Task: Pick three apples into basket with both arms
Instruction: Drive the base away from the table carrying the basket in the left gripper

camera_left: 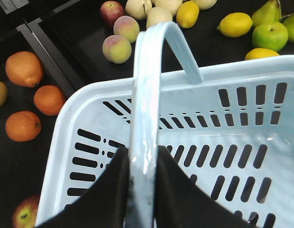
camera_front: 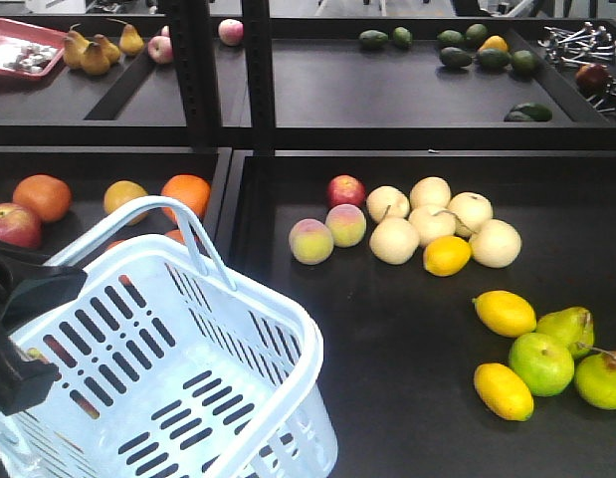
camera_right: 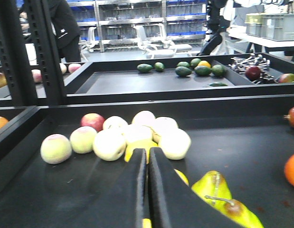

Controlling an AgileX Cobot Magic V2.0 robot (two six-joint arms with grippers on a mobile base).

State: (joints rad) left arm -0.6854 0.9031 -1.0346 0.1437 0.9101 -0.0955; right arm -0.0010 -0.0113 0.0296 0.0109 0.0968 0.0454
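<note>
Now the basket (camera_front: 188, 339) hangs tilted over the shelf's (camera_front: 387, 349) left side with no apple showing inside, and the left fingers (camera_left: 109, 199) clamp its handle (camera_left: 147, 85). Hold it steady while the right arm works. The right fingers (camera_right: 137, 190) are pressed nearly together and hold nothing, so they should spread before reaching. The nearest apple (camera_right: 92, 121) lies ahead and left of them, just beside pale fruit (camera_right: 109, 145).

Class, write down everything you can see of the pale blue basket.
The basket is pale blue, glossy plastic, rectangular, with slotted walls and floor and a thick rim. Nothing lies in the part that shows. It tilts, lower left in the front view, before the oranges. Its loop handle stands raised, pinched between the dark fingers of the left hand.
</note>
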